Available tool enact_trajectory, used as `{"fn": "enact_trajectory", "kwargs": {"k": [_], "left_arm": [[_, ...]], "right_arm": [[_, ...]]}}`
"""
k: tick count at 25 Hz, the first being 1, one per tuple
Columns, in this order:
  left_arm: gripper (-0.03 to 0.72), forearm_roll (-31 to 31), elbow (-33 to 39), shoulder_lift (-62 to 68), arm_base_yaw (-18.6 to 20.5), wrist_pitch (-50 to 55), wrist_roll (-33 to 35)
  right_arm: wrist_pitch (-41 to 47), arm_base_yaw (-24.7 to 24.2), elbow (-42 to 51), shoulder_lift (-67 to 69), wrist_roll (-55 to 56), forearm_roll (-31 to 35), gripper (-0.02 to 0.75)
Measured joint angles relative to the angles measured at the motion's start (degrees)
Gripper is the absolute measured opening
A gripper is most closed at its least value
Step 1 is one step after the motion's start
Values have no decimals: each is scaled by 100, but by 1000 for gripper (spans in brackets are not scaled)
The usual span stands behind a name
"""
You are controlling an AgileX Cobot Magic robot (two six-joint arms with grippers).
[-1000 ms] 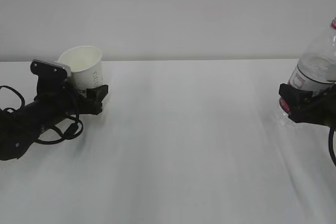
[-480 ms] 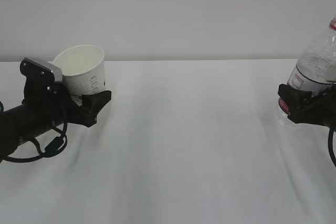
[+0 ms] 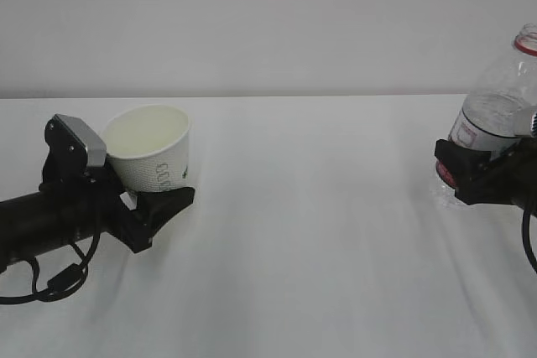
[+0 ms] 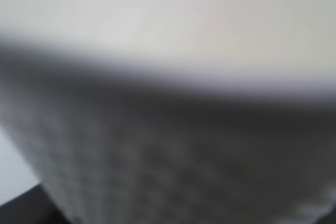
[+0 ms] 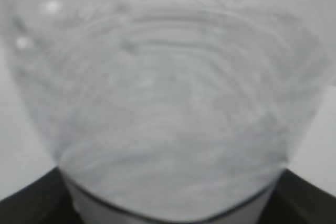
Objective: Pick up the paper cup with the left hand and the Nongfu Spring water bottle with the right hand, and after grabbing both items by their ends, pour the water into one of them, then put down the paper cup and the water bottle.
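The white paper cup (image 3: 155, 155) is lifted off the table at the left, tilted with its open mouth toward me. My left gripper (image 3: 155, 199) is shut on its lower part. In the left wrist view the cup's wall (image 4: 168, 145) fills the frame as a blur. At the right edge the Nongfu Spring water bottle (image 3: 495, 111) stands tilted, cap off, red neck ring on top, with my right gripper (image 3: 470, 175) shut on its lower body. The clear ribbed bottle (image 5: 168, 108) fills the right wrist view. Water is hard to make out.
The white table (image 3: 319, 241) spreads between the two arms, against a plain pale wall. A cable loop (image 3: 50, 278) hangs under the left arm near the tabletop.
The left arm has carried the cup rightward and toward the front, and the cup's mouth has tipped more toward me. The right arm has shifted the bottle slightly left and more upright.
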Motion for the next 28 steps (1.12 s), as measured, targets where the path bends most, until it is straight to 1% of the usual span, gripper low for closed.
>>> {"fn": "enact_trajectory", "kwargs": {"k": [13,21,24,25,28], "left_arm": [[534,1659,1,-9,0,0,-132],[534,2329,1,-21,0,0,-351],[534,2486,1,-21,0,0,-416],[549,2511,1,-21,0,0,-455],[534,2663,1,-21,0,0,-517]], "right_arm": [[0,0,0,0,0,-336,524],[0,0,0,0,0,-394,524],[0,0,0,0,0,-455,524],[0,0,0,0,0,-482,524],[0,0,0,0,0,-558,524]]}}
